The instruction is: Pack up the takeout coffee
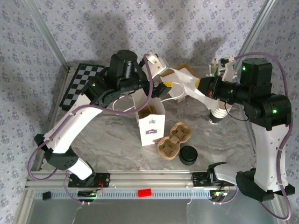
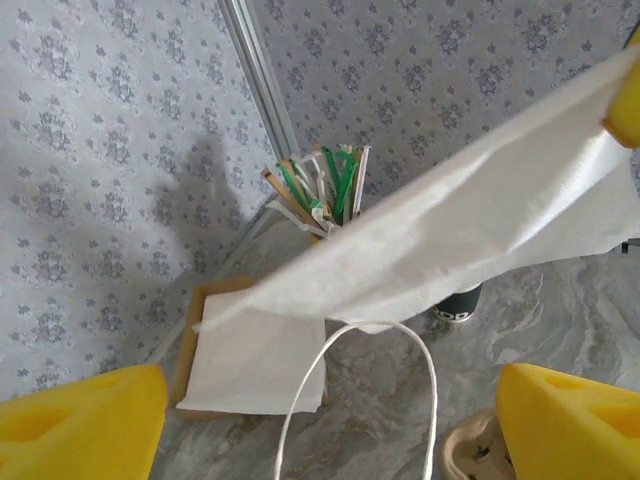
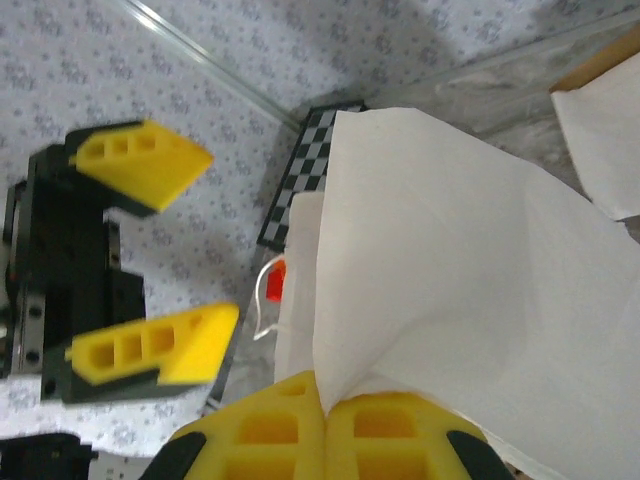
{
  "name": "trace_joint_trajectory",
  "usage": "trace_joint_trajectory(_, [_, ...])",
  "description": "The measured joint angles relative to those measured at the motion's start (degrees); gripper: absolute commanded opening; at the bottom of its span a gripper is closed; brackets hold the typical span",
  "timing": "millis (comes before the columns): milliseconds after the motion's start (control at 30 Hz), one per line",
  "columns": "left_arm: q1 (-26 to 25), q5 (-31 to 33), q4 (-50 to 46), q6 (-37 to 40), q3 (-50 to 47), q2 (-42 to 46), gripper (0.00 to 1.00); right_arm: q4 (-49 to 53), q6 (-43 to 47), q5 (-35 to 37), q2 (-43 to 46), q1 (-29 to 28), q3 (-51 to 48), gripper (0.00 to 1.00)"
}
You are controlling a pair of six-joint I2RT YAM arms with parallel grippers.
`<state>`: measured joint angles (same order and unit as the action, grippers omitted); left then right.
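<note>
**Coffee cup** (image 1: 216, 116): you'll find it upright on the marble bench (image 1: 224, 140), right of centre and under the right arm's forearm. The left wrist view shows its dark base (image 2: 458, 300) just below the napkin's hanging edge.

**Paper bag** (image 1: 150, 119): white, printed logo on the front, standing open-topped at mid-bench. Its cord handle (image 2: 400, 340) loops up in the left wrist view.

**Cup carrier** (image 1: 175, 140): brown pulp tray, just right of the bag, both wells empty. You can see one corner (image 2: 470, 450) low in the left wrist view.

**Black lid** (image 1: 188, 155): flat on the bench, touching or nearly touching the carrier's near-right corner.

**Napkin** (image 1: 184, 81): a single white sheet held in the air above and behind the bag's mouth. It drapes wide across the left wrist view (image 2: 450, 230) and the right wrist view (image 3: 450, 280).

**Right hand** (image 1: 202, 87): your right hand is clenched on one corner of the napkin, with the yellow pads pressed together over the paper (image 3: 325, 420).

**Left hand** (image 1: 161, 74): released, pads spread wide (image 3: 200, 245), over the bag and beside the napkin, grasping nothing (image 2: 330, 440).

**Napkin stack** (image 1: 184, 70): white sheets in a brown tray (image 2: 260, 365) at the back of the bench.

**Stirrers and straws** (image 2: 320, 190): green, white and wooden, bunched upright in a holder at the back right (image 1: 214, 69).

**Checkerboard panel** (image 1: 81, 84): flat at the back left corner.
</note>
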<state>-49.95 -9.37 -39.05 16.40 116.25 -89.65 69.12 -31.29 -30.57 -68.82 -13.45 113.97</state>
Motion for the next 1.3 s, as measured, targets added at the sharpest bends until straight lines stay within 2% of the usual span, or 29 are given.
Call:
trace_joint_trajectory(167, [0.35,-4.26,-1.57,4.66,1.64,-0.9,0.88,1.51,1.4,-0.37,-0.35,-3.48,0.9,0.0])
trace_joint_trajectory(300, [0.35,-6.75,-3.72,7.78,8.33,-5.05,0.88,2.93,2.4,-0.31,-0.33,-5.66,1.2,0.0])
trace_joint_trajectory(467, [0.81,-10.27,-6.16,10.03,17.09,-11.76,0.81,3.82,2.64,0.24,-0.22,-6.27,1.57,0.0])
trace_joint_trajectory(700, [0.74,-16.72,-8.31,9.09,17.46,-14.95,0.75,5.9,2.82,2.73,-0.17,-6.32,3.56,0.0])
trace_joint_trajectory(933, [-1.42,-18.27,-9.7,7.98,19.1,-16.35,0.73,6.95,3.91,4.2,-0.57,-6.27,4.48,0.0])
trace_joint_trajectory(1300, [-3.34,-17.53,-12.13,7.34,19.17,-16.0,0.75,9.16,5.9,4.72,-3.82,-3.06,6.51,0.0])
